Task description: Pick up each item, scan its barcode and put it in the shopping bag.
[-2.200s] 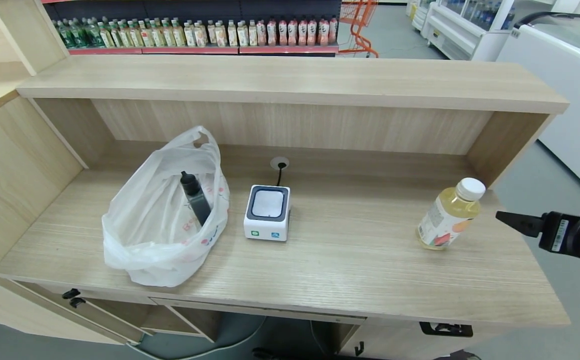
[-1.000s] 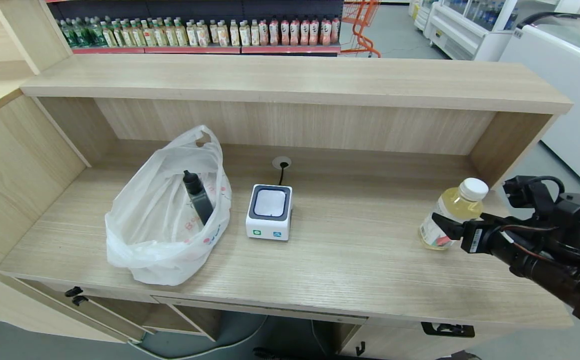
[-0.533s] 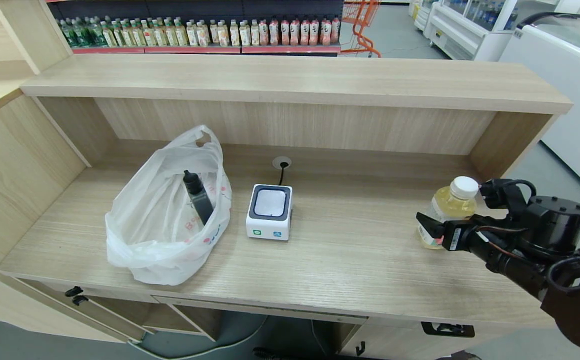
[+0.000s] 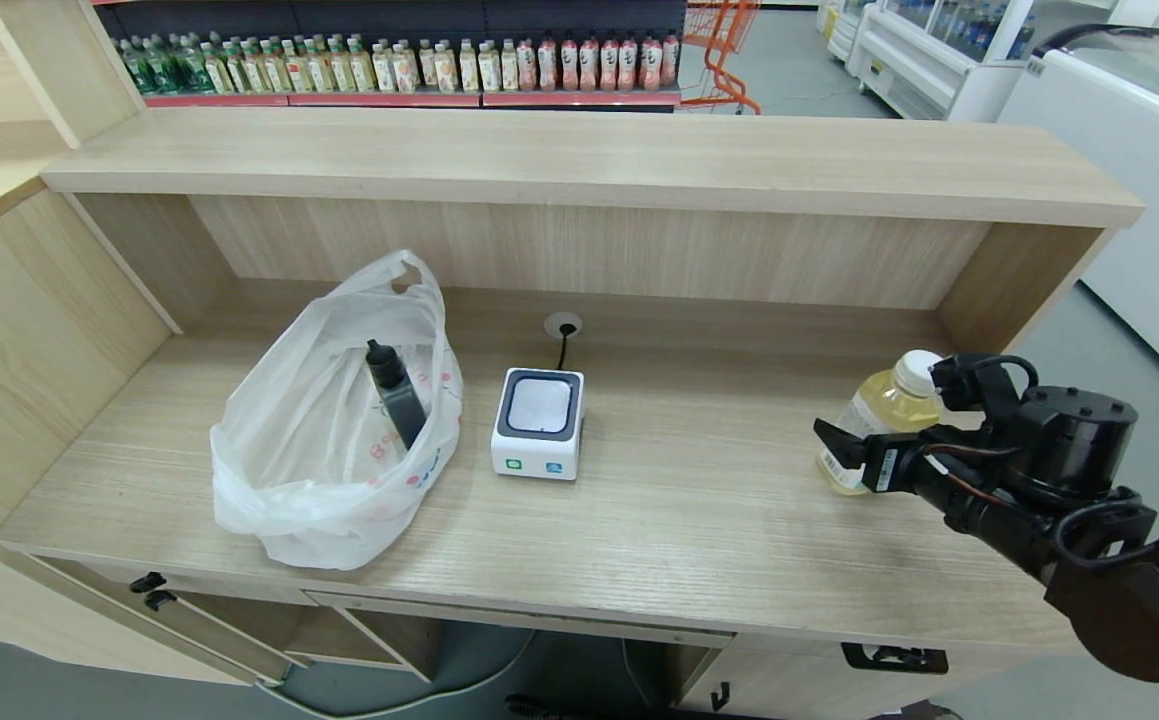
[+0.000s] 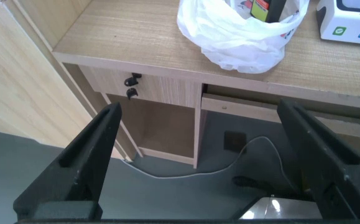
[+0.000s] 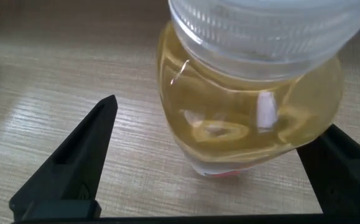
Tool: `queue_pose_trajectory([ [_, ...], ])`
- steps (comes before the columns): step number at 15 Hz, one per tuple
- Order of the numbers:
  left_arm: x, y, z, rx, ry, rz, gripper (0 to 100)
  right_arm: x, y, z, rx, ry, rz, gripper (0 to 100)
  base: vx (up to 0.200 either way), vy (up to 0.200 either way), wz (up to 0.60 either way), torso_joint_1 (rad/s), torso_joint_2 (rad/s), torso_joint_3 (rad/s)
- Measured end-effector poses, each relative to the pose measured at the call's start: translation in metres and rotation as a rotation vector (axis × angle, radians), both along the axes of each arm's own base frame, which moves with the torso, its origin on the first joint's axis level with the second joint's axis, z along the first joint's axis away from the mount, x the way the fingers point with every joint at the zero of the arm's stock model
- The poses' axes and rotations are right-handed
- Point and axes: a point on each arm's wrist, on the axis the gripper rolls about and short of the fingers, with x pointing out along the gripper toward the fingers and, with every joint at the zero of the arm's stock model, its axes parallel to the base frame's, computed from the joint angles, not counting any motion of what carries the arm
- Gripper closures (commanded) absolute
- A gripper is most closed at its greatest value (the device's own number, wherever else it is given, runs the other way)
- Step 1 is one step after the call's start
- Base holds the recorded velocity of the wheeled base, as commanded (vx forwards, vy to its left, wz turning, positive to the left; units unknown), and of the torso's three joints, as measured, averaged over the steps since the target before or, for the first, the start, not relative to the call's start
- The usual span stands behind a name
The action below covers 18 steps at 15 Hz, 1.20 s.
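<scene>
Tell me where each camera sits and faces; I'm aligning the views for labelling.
Head view: on the robot's head, looking forward and down at the counter, shopping bag and scanner; right arm at right, right jaws open around the bottle.
Left wrist view: low before the counter, facing its front edge; open left jaws frame it.
Right wrist view: close on the bottle, between the open right jaws.
Shared: head and left wrist views both show shopping bag and scanner.

The right arm [image 4: 1089, 500] is matte black, with a cylindrical wrist, looped black cables and wedge-shaped jaws
</scene>
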Motion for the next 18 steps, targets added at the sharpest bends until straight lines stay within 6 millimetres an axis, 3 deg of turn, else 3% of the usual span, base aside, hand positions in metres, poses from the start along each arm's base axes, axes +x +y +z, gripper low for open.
queue_pose_trajectory([
  [1,0.0,0.0,0.0,0.0,0.0,0.0,0,0.002,0.0,-0.001,0.0,0.001,0.0,0,0.0,0.0,0.0,0.0,0.0,0.0],
  [2,0.0,0.0,0.0,0.0,0.0,0.0,0,0.003,0.001,-0.002,0.001,0.001,0.001,100,0.0,0.0,0.0,0.0,0.0,0.0],
  [10,0.0,0.0,0.0,0.0,0.0,0.0,0,0.026,0.006,0.002,-0.061,-0.071,0.016,100,0.0,0.0,0.0,0.0,0.0,0.0],
  [14,0.0,0.0,0.0,0.0,0.0,0.0,0,0.021,0.007,-0.006,-0.133,-0.055,0.031,100,0.0,0.0,0.0,0.0,0.0,0.0],
  [18,0.0,0.0,0.0,0.0,0.0,0.0,0,0.015,0.006,0.011,-0.063,0.043,0.073,100,0.0,0.0,0.0,0.0,0.0,0.0],
])
